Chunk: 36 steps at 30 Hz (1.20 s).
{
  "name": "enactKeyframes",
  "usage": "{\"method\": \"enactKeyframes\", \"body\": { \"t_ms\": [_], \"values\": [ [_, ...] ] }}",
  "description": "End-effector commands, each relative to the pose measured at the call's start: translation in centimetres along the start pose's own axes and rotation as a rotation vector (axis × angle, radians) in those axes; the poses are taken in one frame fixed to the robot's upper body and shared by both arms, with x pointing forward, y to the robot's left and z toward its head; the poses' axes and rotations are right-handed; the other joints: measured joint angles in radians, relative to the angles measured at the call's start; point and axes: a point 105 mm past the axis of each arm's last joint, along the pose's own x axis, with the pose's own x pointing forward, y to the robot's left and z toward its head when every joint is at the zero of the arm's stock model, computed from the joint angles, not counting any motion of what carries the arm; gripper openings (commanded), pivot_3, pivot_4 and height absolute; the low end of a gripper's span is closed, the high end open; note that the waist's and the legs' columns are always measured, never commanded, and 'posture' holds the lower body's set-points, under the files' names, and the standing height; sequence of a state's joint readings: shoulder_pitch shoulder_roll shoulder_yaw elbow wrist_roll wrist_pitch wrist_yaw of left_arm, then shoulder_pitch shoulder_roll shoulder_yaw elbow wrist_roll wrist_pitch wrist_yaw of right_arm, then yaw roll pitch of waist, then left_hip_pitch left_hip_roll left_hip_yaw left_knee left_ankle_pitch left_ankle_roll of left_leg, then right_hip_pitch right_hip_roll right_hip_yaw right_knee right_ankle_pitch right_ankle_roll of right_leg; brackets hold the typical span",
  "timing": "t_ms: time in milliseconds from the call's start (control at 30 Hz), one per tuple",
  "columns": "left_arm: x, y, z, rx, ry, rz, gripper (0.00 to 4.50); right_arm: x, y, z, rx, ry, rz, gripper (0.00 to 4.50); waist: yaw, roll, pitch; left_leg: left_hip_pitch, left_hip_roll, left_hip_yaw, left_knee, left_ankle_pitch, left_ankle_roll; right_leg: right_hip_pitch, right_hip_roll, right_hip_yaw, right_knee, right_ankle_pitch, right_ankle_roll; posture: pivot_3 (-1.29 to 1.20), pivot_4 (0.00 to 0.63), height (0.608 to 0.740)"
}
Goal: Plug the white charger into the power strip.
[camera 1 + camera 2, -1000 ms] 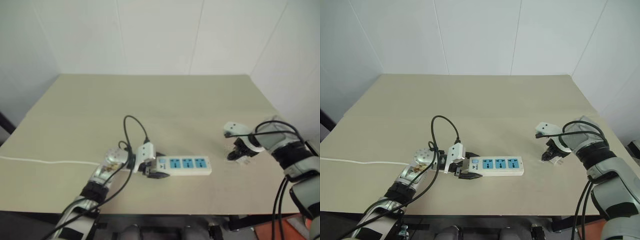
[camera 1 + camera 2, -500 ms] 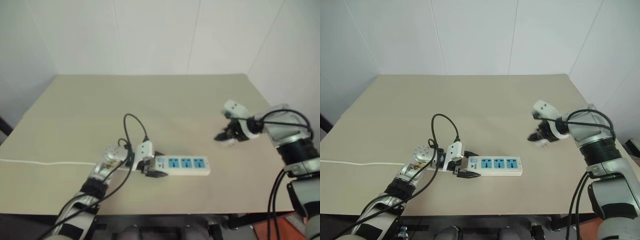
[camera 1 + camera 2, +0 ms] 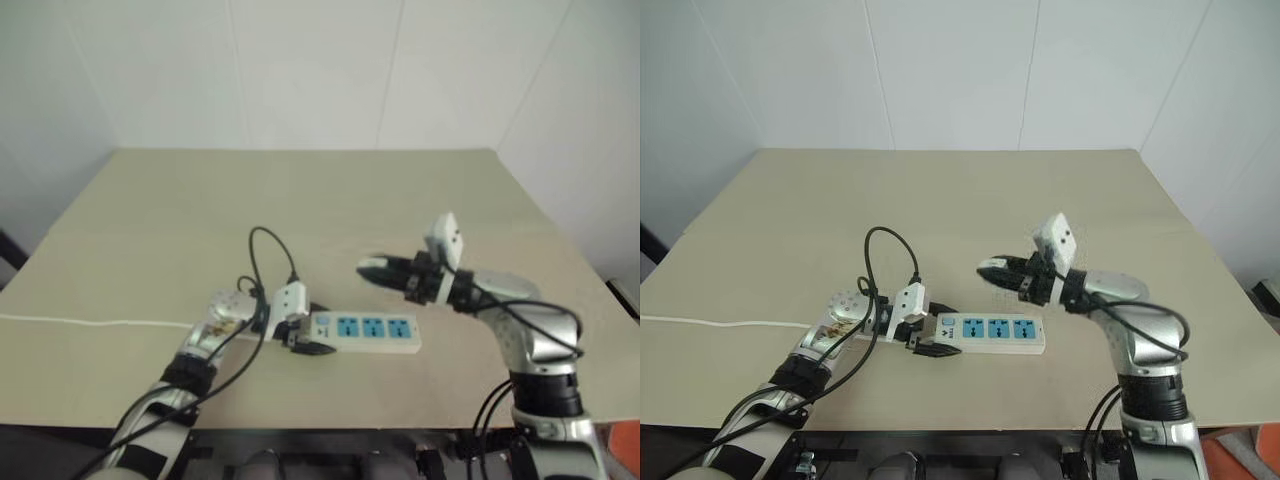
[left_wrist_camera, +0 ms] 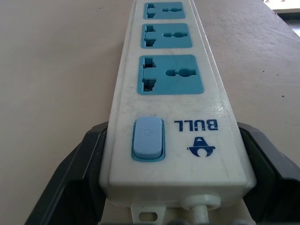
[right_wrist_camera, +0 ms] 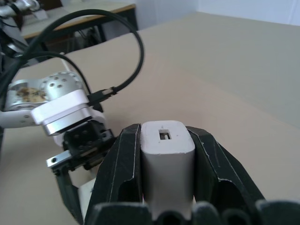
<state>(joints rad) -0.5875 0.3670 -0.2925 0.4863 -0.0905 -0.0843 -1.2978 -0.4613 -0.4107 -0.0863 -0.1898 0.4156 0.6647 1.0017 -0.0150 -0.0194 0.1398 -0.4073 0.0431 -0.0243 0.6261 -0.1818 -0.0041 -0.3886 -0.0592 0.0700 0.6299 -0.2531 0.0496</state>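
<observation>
The power strip (image 3: 995, 331), a long white bar with blue sockets, lies on the tan table near its front edge. My left gripper (image 3: 928, 341) is shut on the strip's switch end, and its black fingers (image 4: 77, 176) press both sides of the strip (image 4: 168, 108). My right gripper (image 3: 996, 272) hovers level just above and behind the strip, pointing left. It is shut on the white charger (image 5: 167, 154), a small block standing between its two black fingers (image 5: 123, 168).
The strip's thin white cord (image 3: 720, 324) runs off the table's left edge. A black cable loop (image 3: 885, 240) arches over my left wrist. The tan table (image 3: 940, 190) stretches back to white walls.
My right arm has swung in from the table's right side, leftward and up, carrying the charger to just above the strip. The left gripper and the strip stayed still.
</observation>
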Motion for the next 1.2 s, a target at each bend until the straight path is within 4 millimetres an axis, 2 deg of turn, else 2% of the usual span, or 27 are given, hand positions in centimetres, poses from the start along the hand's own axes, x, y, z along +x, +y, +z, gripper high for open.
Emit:
{"method": "enactKeyframes", "body": {
  "t_ms": [33,167,400,867,1200],
  "values": [
    [0.0,-0.7,-1.0,-0.018,0.046,-0.029,3.3,0.8,0.9,0.1,-0.065,-0.063,0.05,1.13,0.0,0.0,0.0,0.0,0.0,0.0,0.0,0.0,0.0,0.0,0.0,0.0,0.0,0.0,0.0,0.0,0.15,0.74],
    [-0.1,-0.8,-1.0,-0.017,0.049,-0.029,3.3,1.6,1.8,-3.0,-0.092,-0.036,0.094,1.13,0.0,0.0,0.0,0.001,0.0,0.0,-0.001,0.0,0.0,0.0,0.001,0.0,0.0,0.0,0.0,0.0,0.15,0.74],
    [-0.4,-1.0,-1.2,-0.018,0.059,-0.04,3.3,2.7,1.6,-5.0,-0.107,-0.034,0.09,1.13,-0.003,0.0,0.0,0.002,0.001,0.0,-0.001,0.0,0.0,0.0,0.001,0.0,0.0,0.0,0.0,0.0,0.15,0.74],
    [-0.4,-1.2,-1.2,-0.027,0.064,-0.045,3.3,3.8,2.0,-5.4,-0.103,-0.037,0.125,1.13,-0.016,-0.001,-0.001,0.003,0.002,0.0,-0.001,0.0,0.0,0.001,0.002,0.0,0.0,0.0,0.0,0.0,0.15,0.74],
    [-0.5,-1.4,-1.2,-0.027,0.069,-0.05,3.3,4.5,2.0,-4.1,-0.107,-0.073,0.145,1.13,-0.027,-0.001,-0.001,0.003,0.002,0.0,-0.001,0.0,0.0,0.001,0.002,0.0,0.001,0.0,0.0,0.0,0.15,0.74]
  ]
}}
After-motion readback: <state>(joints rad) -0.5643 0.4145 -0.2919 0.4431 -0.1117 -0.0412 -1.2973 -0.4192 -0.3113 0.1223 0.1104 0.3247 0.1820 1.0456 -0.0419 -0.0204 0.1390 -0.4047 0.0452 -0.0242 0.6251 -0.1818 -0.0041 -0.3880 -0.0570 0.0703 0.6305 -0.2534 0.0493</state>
